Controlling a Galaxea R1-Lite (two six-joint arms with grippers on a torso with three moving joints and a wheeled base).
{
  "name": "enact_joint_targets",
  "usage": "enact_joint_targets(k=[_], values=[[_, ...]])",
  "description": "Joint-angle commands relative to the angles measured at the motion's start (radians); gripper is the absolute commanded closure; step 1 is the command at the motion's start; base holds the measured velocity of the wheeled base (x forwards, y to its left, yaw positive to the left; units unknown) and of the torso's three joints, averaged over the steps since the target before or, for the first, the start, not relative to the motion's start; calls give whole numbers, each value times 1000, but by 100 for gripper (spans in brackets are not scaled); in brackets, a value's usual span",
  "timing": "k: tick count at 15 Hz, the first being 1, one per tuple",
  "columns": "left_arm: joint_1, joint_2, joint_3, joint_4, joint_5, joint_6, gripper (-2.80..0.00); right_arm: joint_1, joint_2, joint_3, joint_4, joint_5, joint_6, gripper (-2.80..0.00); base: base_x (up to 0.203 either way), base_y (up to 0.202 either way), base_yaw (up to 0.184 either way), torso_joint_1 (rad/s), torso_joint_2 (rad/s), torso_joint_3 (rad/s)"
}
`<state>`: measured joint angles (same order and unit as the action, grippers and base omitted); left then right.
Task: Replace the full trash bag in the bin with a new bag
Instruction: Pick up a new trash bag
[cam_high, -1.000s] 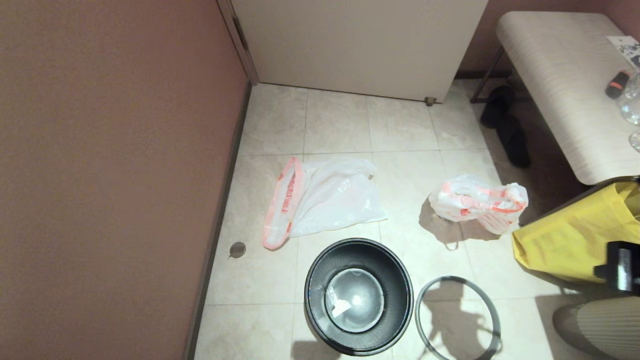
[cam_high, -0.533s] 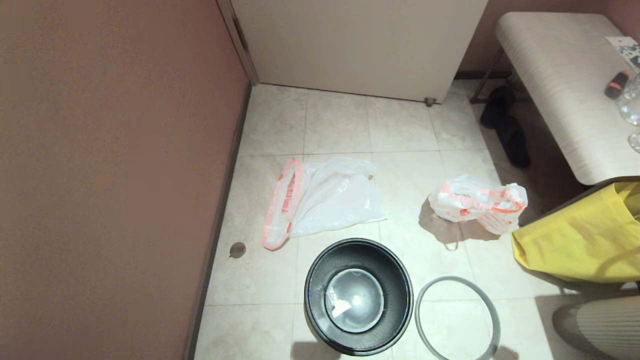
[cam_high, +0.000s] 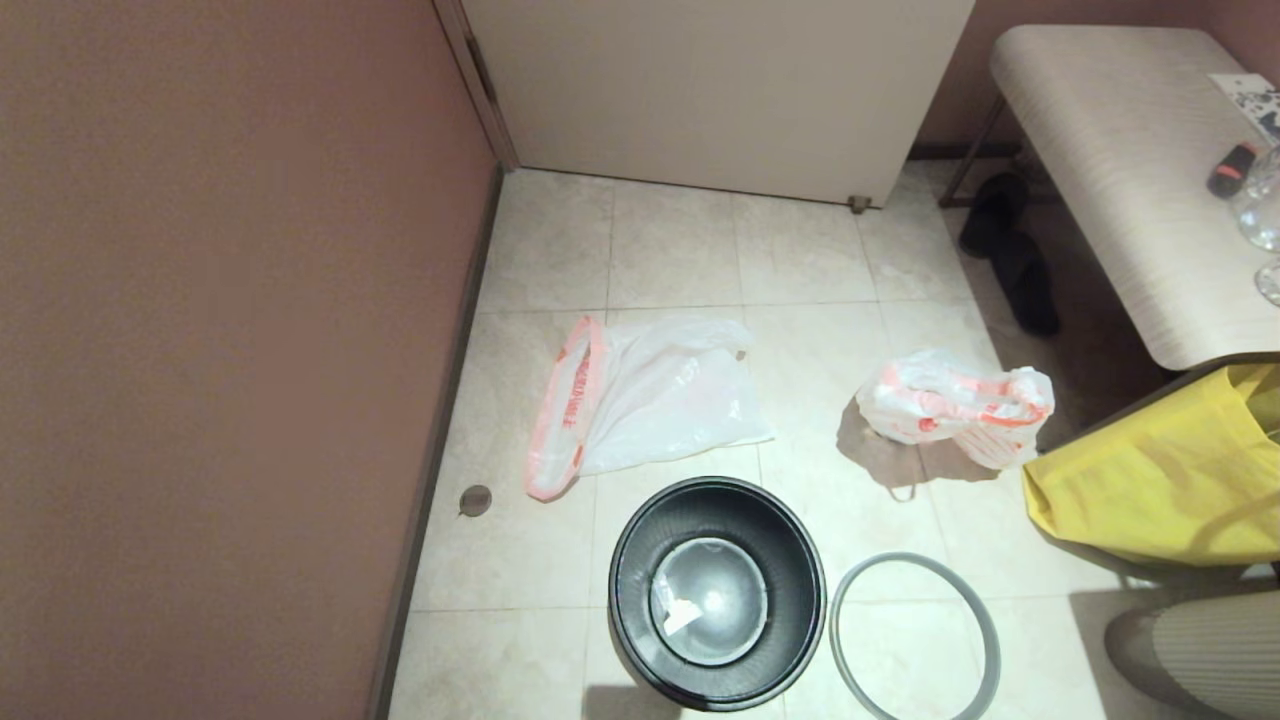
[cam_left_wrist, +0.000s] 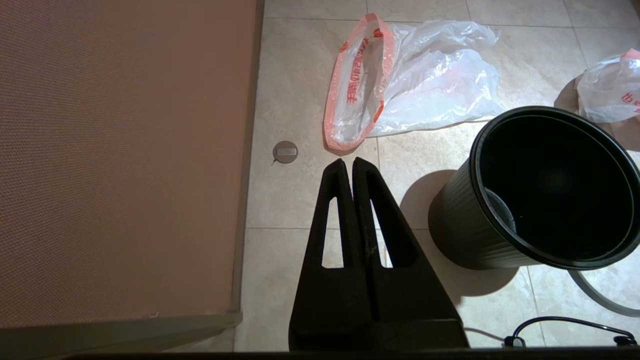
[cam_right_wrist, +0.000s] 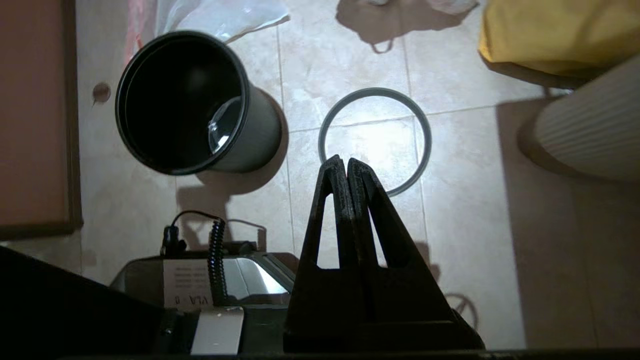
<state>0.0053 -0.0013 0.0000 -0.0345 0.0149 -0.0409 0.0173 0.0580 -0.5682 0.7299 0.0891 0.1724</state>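
The black bin (cam_high: 717, 592) stands unlined on the tiled floor, its shiny bottom showing; its grey hoop rim (cam_high: 914, 636) lies flat on the floor to its right. The full trash bag (cam_high: 955, 406), bunched white plastic with orange-red print, sits farther back on the right. The new bag (cam_high: 650, 400) lies limp and flat behind the bin, orange-pink band toward the wall. Neither arm shows in the head view. My left gripper (cam_left_wrist: 348, 161) is shut on nothing, held above the floor between the wall and the bin (cam_left_wrist: 542, 187). My right gripper (cam_right_wrist: 346, 160) is shut with nothing in it, above the hoop rim (cam_right_wrist: 375, 141).
A pink-brown wall (cam_high: 220, 350) runs along the left and a white door (cam_high: 720, 90) closes the back. A yellow fabric bag (cam_high: 1160, 470) and a bench (cam_high: 1130, 180) stand at the right, dark shoes (cam_high: 1010, 250) beneath. A small floor disc (cam_high: 475, 499) lies near the wall.
My right gripper, seen at the right edge one second ago, has drawn back out of the head view, and its shadow has left the hoop rim. Bags, bin and rim have not moved.
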Motion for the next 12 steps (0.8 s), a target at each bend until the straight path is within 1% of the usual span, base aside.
enact_joint_targets(k=[1, 4, 5, 6, 7, 9, 12], values=[[1, 1, 0, -1, 0, -1, 0, -4, -55, 183, -175, 17, -25, 0, 0, 0, 0, 0, 0, 0], [1, 1, 0, -1, 0, -1, 0, -5, -57, 431, -513, -11, -81, 0, 0, 0, 0, 0, 0, 0], [1, 1, 0, -1, 0, -1, 0, -5, -58, 483, -603, -33, -101, 0, 0, 0, 0, 0, 0, 0], [1, 1, 0, -1, 0, -1, 0, -5, -58, 505, -641, -71, -125, 0, 0, 0, 0, 0, 0, 0], [1, 1, 0, -1, 0, -1, 0, -5, -58, 510, -644, -87, -141, 0, 0, 0, 0, 0, 0, 0], [1, 1, 0, -1, 0, -1, 0, -5, -58, 544, -656, -94, -175, 0, 0, 0, 0, 0, 0, 0], [1, 1, 0, -1, 0, -1, 0, -5, -57, 557, -710, -101, -145, 0, 0, 0, 0, 0, 0, 0]])
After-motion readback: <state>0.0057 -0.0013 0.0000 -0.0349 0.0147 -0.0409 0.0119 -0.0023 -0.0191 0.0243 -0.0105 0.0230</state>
